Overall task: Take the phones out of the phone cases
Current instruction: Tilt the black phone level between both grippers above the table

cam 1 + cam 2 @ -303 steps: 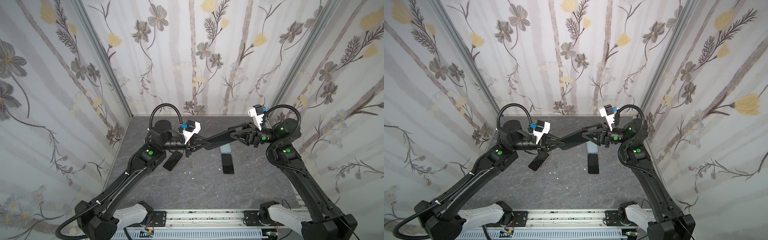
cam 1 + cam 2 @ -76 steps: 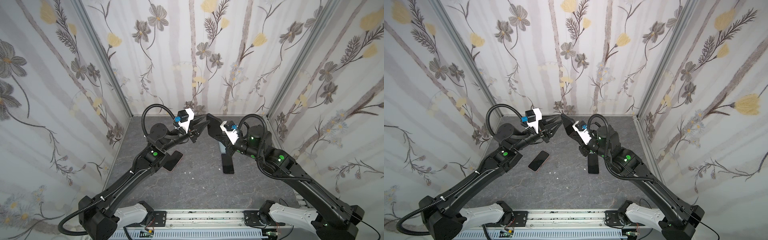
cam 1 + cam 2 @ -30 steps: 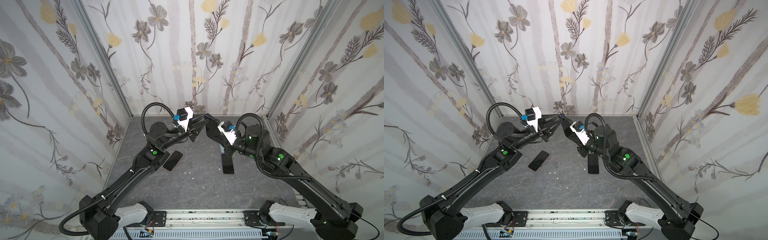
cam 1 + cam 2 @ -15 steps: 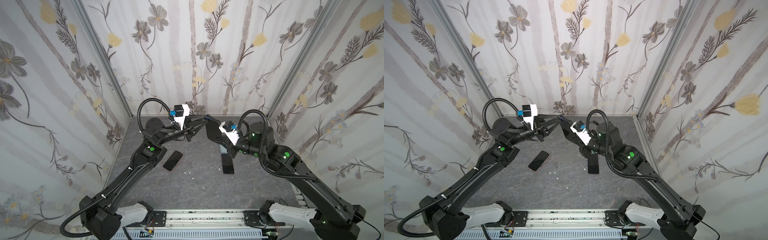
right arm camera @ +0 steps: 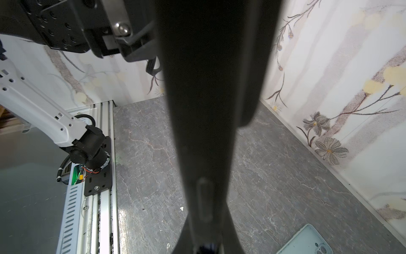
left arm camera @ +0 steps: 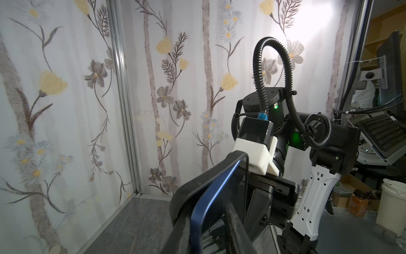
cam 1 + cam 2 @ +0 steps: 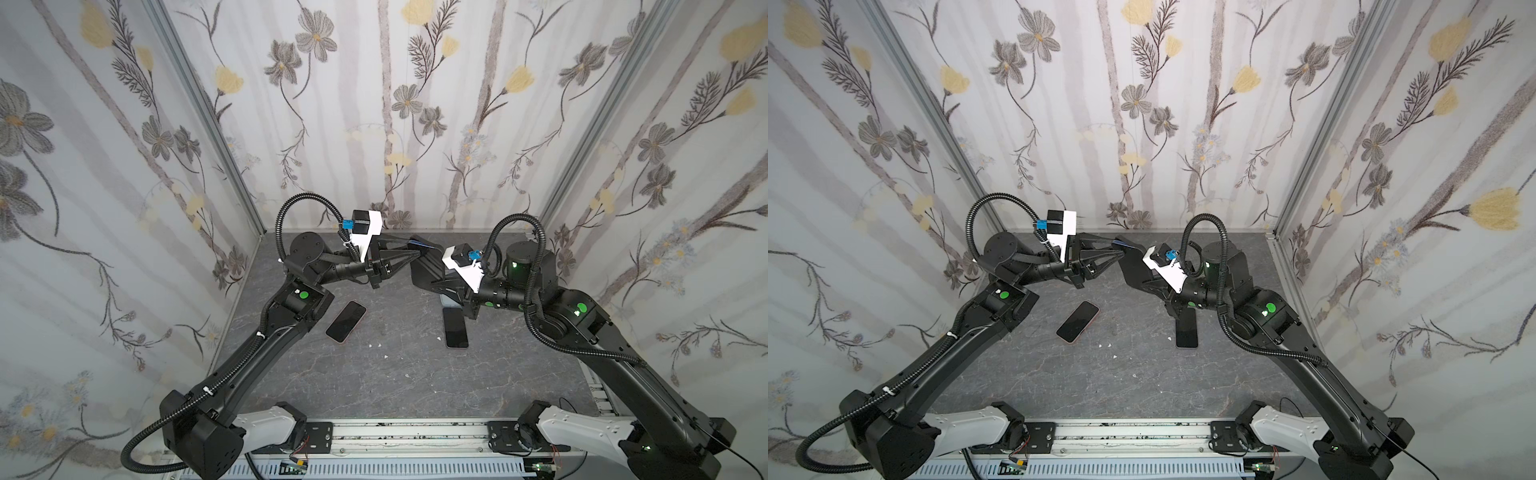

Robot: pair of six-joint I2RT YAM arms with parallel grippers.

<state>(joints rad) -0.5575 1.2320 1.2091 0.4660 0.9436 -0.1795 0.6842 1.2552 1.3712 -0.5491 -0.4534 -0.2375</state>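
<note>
Phone [image 6: 208, 193] hangs midair over the rear worktop [image 7: 395, 374], left end effector [image 7: 409, 254] pinching its blue edge, right end effector [image 7: 436, 284] clamped on the case [image 7: 424, 272], so I'd brace right and peel left out slowly.

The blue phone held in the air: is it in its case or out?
Partly out: one end of the blue phone stands clear of the black case rim.

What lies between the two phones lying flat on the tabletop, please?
Only bare grey tabletop between the left phone and right phone, with white specks just off that line; both top views show it.
</note>
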